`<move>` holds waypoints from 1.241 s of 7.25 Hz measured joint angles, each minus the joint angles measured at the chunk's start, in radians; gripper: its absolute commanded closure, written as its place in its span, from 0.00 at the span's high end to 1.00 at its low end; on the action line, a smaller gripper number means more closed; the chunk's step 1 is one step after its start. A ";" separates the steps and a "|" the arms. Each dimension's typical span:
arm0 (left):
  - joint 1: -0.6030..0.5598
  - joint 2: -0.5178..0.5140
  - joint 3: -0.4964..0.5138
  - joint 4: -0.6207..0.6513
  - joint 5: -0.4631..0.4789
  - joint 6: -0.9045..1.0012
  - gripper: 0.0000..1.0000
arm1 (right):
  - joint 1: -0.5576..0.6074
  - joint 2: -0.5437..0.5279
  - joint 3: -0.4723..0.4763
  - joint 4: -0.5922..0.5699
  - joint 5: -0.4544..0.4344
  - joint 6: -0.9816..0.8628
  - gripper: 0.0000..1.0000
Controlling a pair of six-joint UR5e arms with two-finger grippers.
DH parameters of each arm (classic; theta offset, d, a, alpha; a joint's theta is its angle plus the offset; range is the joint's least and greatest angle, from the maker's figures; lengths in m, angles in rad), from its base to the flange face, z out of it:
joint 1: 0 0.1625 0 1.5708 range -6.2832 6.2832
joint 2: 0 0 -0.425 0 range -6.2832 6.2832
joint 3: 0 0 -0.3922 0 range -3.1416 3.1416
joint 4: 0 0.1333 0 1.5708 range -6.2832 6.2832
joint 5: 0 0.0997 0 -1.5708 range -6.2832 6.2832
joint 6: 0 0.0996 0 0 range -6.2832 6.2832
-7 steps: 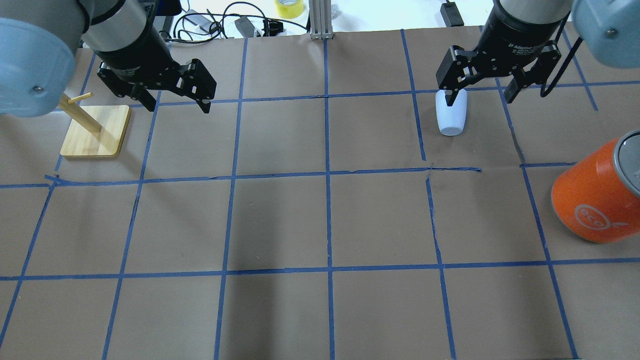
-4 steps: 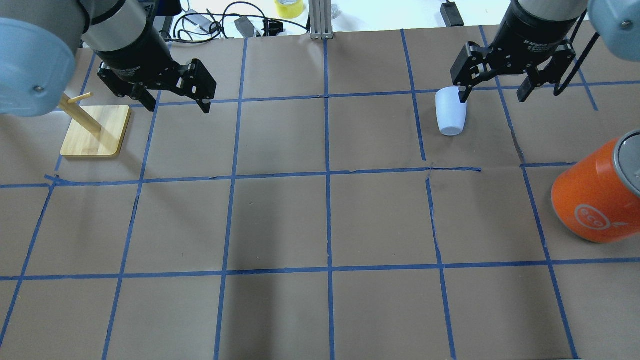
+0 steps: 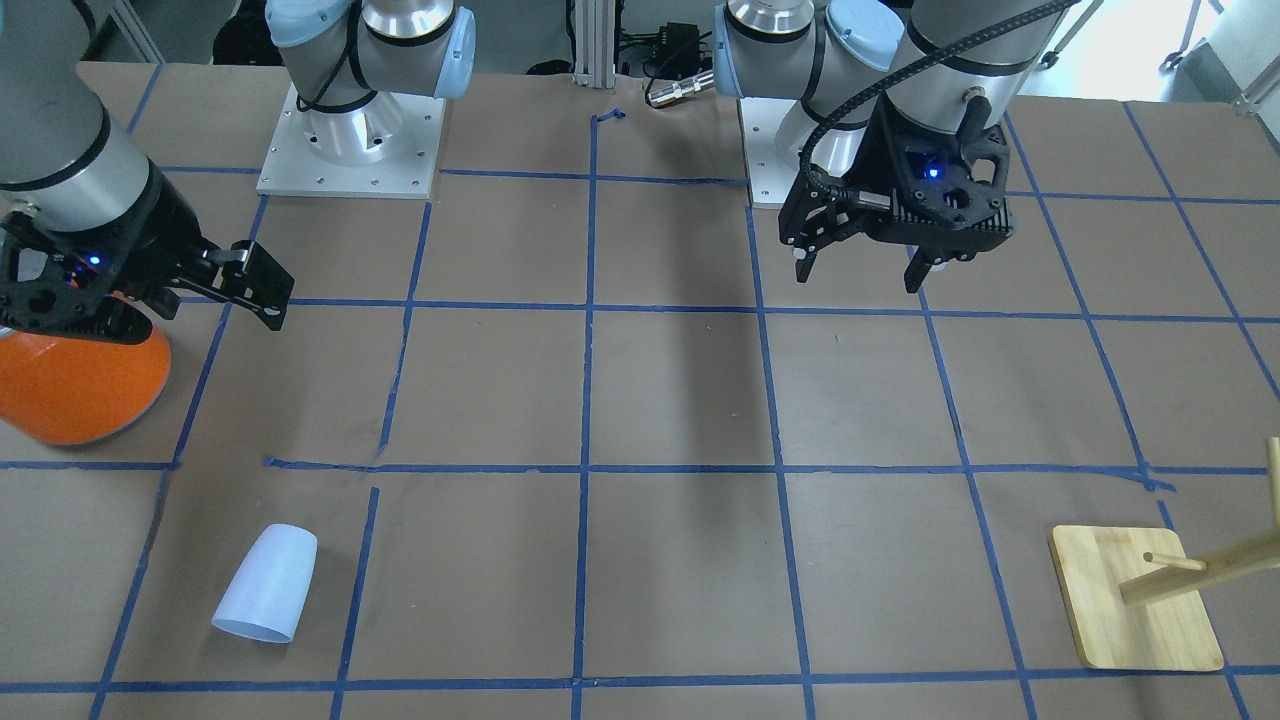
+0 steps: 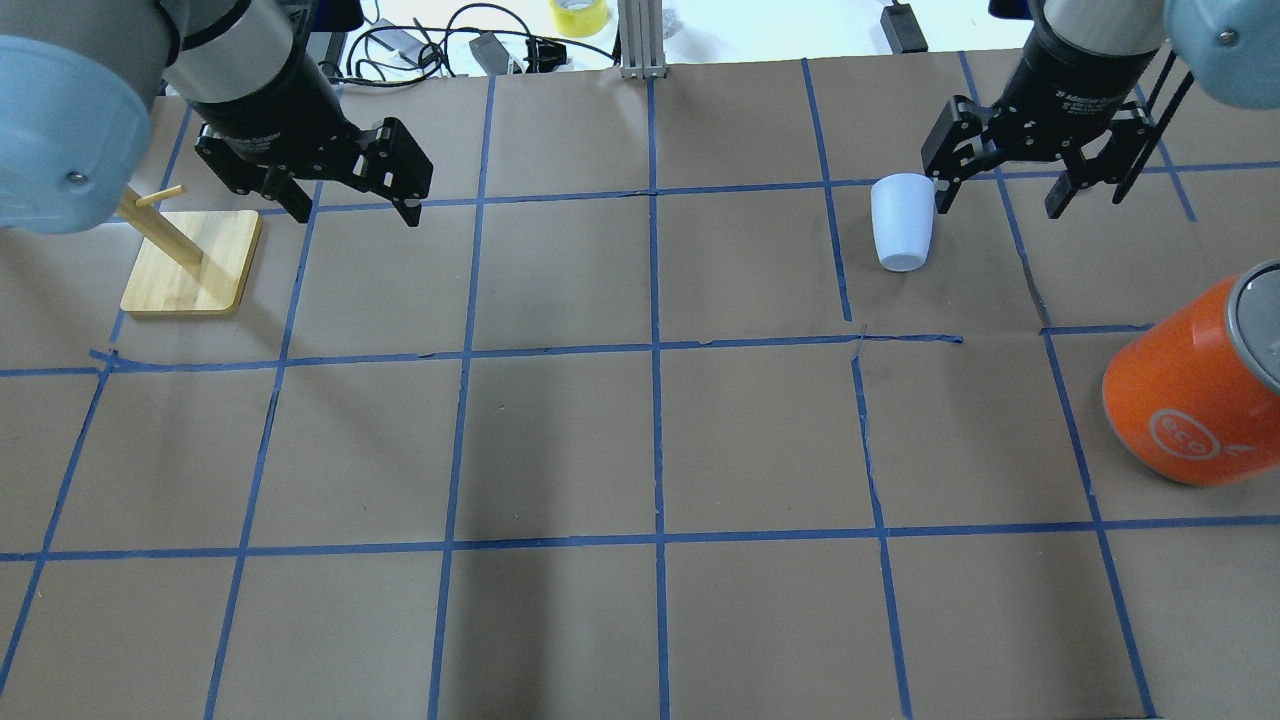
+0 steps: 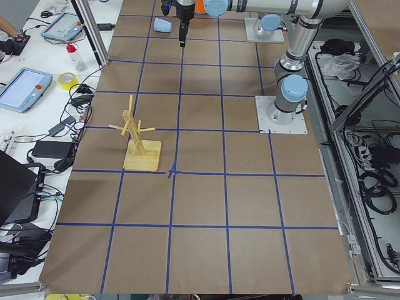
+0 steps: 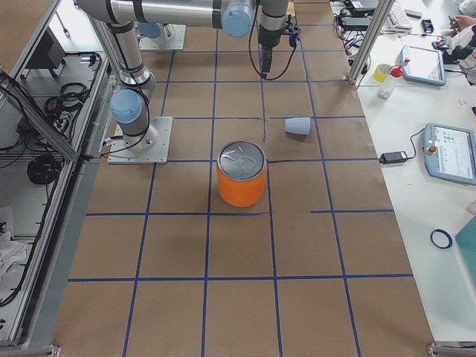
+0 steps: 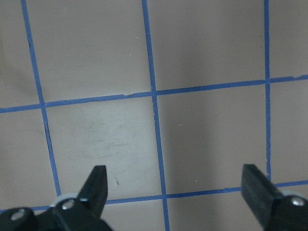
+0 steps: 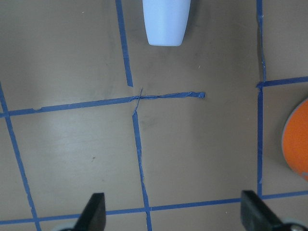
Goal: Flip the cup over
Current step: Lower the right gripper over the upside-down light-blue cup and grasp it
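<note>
Brown paper table point(image 4: 560, 440). Small pale blue-white plastic cup point(image 4: 903, 222) on its side near far right corner. Right gripper point(image 4: 996, 210) high above the table, spread wide, holding nothing; left gripper point(image 4: 356, 217) likewise.

A small pale blue-white plastic cup point(image 4: 902, 222) rests on the brown, blue-taped worktop point(image 4: 640, 440) well below the spread right claw point(image 4: 997, 200), while the left claw point(image 4: 355, 215), fingers apart, hangs high, well away from a wooden peg stand point(image 4: 190, 262).
</note>
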 measured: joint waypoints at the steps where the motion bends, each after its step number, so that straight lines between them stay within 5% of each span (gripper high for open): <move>1: 0.000 0.000 0.000 0.000 0.000 0.000 1.00 | -0.005 0.053 0.001 -0.071 -0.001 0.007 1.00; 4: 0.000 -0.001 0.000 0.000 0.000 0.000 1.00 | -0.007 0.253 0.003 -0.347 -0.011 0.023 1.00; 9: 0.000 -0.001 0.000 0.000 0.000 0.000 1.00 | -0.006 0.409 -0.002 -0.539 -0.017 0.025 1.00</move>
